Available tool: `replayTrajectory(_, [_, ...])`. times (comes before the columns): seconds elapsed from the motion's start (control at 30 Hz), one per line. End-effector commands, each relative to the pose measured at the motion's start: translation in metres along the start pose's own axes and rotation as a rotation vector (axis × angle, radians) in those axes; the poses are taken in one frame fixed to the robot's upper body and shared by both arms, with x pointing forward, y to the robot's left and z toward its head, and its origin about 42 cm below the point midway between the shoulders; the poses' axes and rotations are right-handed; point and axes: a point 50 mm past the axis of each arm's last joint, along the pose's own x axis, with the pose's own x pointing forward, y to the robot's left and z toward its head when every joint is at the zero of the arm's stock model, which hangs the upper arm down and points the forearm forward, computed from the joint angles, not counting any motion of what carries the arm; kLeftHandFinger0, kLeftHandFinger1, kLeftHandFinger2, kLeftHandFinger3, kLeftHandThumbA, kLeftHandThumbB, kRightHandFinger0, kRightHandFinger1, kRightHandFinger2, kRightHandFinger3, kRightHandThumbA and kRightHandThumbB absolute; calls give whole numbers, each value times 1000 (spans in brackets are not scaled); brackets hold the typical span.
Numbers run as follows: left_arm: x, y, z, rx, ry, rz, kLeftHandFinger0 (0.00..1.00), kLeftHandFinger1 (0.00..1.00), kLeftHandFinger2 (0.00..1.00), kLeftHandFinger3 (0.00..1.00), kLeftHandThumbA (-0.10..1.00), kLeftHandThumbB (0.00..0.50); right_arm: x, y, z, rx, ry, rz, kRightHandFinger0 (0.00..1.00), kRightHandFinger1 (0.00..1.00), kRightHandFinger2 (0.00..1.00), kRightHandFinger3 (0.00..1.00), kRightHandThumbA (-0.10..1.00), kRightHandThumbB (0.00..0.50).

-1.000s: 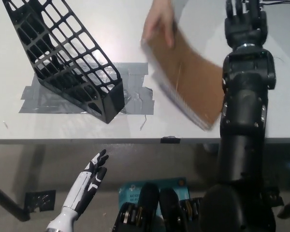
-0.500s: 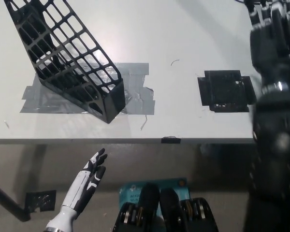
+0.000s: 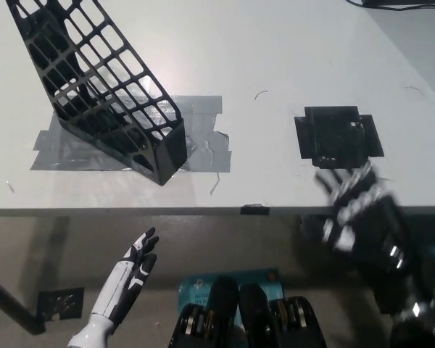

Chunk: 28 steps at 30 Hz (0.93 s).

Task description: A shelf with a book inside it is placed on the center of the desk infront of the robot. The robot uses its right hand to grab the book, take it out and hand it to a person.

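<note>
Left hand: we see the white left hand at the lower left, below the desk edge, resting with its fingers spread and nothing in it.

Right hand: the black right hand is at the lower right, over the desk's near edge. It is motion-blurred. Its fingers look apart and we see nothing in its hold.

Desk: the white desk fills the upper part of the view; its near edge runs straight across the middle of the picture.

Black patch: a square of black tape lies flat on the desk at the right, just beyond the right hand's fingertips.

Grey tape: strips of grey tape are stuck to the desk at the left centre, under and around the foot of the shelf.

Shelf: the black mesh shelf stands on the grey tape at the left, leaning, with its tall end toward the far left corner and its low end nearest us. Through the mesh we see only the desk and tape.

Book: we find no book anywhere in view, neither in the shelf nor in either hand.

Cable: a dark cable crosses the far right corner of the desk.
</note>
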Motion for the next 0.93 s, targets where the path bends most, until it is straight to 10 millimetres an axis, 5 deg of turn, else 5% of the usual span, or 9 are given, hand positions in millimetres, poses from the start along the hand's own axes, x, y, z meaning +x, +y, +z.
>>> replayTrajectory(0.0, [-5,8,5,3,-36,26,1000,1000,1000,1000,1000,280,-19,-13,-36,-179,19,102,1000,1000,1000,1000,1000,432])
replayTrajectory(0.2, [-11,7,1,0,-26,36,1000,1000,1000,1000,1000,282,-23,-34,-66,-251,116,69,1000,1000,1000,1000,1000,404])
replayTrajectory(0.5, [-23,-1,0,-20,-16,33,1000,1000,1000,1000,1000,285,-34,-43,-77,-317,141,60,1000,1000,1000,1000,1000,311])
replayTrajectory(0.9, [-33,-3,-5,-25,-7,45,1000,1000,1000,1000,1000,298,-37,-44,-84,-342,160,71,1000,1000,1000,1000,1000,273])
